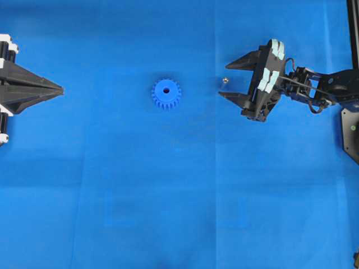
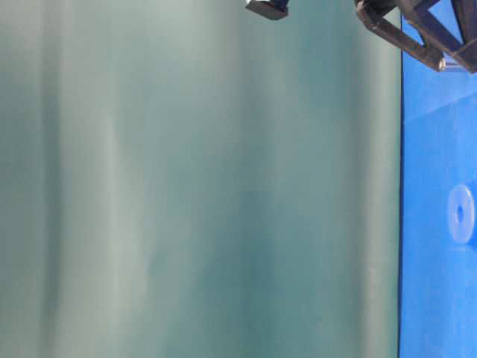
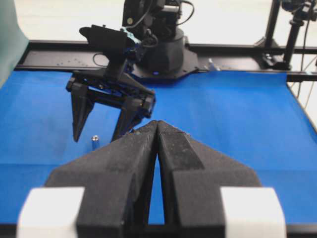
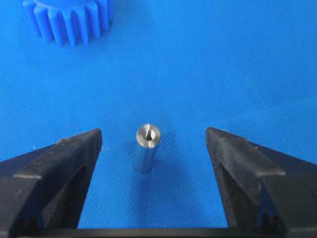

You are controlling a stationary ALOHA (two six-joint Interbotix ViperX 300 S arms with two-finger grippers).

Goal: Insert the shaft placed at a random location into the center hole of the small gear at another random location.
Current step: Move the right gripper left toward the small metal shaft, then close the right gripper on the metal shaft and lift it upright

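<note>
Right of centre in the overhead view, the shaft [image 1: 222, 80] is standing upright between the right gripper's [image 1: 229, 79] wide-open, empty jaws; left gripper [image 1: 59, 89] is sitting closed, far off.

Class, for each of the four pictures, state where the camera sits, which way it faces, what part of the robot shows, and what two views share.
Overhead exterior: above, facing straight down; small gear, shaft, left end effector, right end effector.
Table-level exterior: turned sideways at mat height, mostly a green backdrop; gear, black end effector parts at the top.
Left wrist: faces along its shut fingers towards the right arm and shaft.
Right wrist: looks down between open fingers at the upright shaft.
Shared: both wrist views show the shaft.
</note>
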